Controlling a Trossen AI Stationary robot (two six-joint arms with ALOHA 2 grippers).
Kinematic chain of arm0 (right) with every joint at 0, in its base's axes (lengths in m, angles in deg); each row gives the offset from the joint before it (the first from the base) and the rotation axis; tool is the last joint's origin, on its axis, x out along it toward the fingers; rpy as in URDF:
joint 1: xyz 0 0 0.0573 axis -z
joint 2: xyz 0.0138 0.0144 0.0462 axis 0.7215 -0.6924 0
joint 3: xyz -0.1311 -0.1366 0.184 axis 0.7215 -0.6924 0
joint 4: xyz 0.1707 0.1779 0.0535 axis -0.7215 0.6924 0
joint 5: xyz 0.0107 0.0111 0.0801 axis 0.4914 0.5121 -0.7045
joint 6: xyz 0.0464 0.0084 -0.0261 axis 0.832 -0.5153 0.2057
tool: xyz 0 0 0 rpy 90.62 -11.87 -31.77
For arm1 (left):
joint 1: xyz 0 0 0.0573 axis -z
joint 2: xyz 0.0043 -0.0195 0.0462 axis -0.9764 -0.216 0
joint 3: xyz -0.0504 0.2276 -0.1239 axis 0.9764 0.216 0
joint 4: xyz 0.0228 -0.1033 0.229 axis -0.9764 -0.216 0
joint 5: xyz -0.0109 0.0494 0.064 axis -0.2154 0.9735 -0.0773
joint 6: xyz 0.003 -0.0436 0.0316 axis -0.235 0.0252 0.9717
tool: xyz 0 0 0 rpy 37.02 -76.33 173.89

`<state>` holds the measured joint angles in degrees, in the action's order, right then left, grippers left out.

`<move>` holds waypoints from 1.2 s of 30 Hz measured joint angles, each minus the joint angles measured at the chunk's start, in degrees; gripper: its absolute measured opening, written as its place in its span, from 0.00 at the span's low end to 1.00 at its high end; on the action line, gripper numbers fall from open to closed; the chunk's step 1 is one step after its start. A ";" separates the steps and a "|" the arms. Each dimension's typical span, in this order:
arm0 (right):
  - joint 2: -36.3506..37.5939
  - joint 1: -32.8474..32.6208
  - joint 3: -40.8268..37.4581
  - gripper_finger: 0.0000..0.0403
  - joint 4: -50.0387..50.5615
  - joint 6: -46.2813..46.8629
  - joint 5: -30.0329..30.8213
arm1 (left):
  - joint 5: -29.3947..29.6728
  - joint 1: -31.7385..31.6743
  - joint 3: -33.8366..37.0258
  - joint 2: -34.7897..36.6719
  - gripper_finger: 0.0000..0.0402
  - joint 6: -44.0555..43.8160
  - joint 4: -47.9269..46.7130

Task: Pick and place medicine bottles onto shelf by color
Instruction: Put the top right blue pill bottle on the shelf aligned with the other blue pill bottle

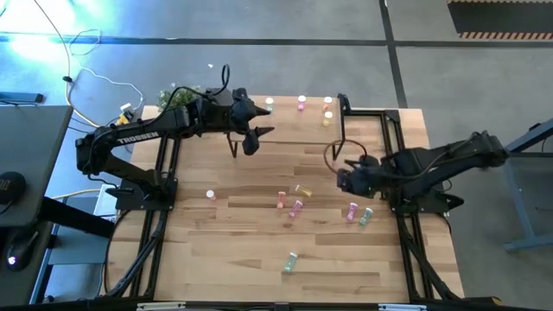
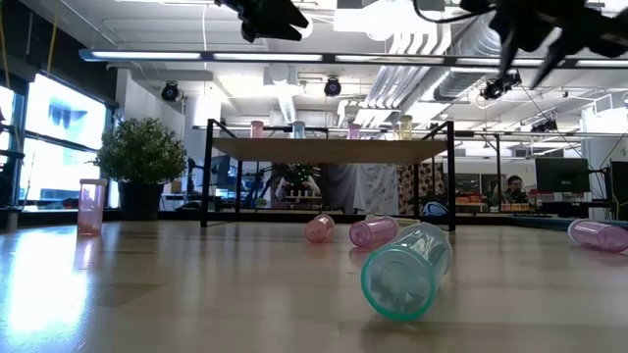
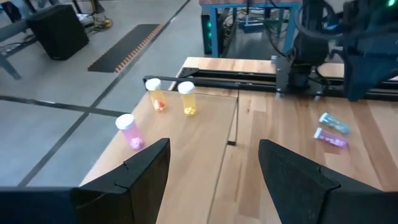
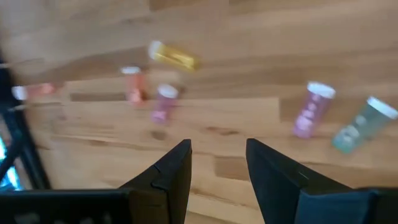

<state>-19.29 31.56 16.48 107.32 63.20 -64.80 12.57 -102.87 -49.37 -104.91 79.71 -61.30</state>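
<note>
**Both grippers empty, bottles split between shelf and table**

My left gripper (image 1: pixel 252 138) hangs over the shelf (image 1: pixel 294 130), fingers partly open with nothing between them. Its wrist view shows the shelf's far corner plainly — a pink bottle (image 3: pixel 129 130) and two yellow bottles (image 3: pixel 171 99) standing upright there.

My right gripper (image 1: pixel 346 180) hovers above the table (image 1: pixel 242 250), its fingers parted and empty. Its wrist camera looks down on a lying yellow bottle (image 4: pixel 173 56), a salmon bottle (image 4: pixel 132 84) and a pink and mint pair (image 4: pixel 342 118).

The low view shows the mint bottle (image 2: pixel 405 269) on its side, open mouth facing the camera — and bottles lined up on the shelf top.
</note>
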 joint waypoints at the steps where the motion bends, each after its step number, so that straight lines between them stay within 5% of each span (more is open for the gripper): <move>1: 0.00 -1.12 -0.78 0.36 -0.12 1.40 -0.03 | -0.28 0.00 0.00 0.00 0.59 -0.34 -0.03; 15: 0.00 -12.16 -11.22 0.36 -2.17 16.16 -4.31 | -0.30 0.00 0.00 0.00 0.59 -2.98 -0.49; 36: -3.76 -16.03 -20.29 0.48 -5.70 22.76 -7.22 | -0.25 0.00 0.00 0.00 0.59 -4.02 -4.36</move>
<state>-23.05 15.53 -3.81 101.62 85.95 -72.02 12.32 -102.87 -49.37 -104.91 75.69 -65.66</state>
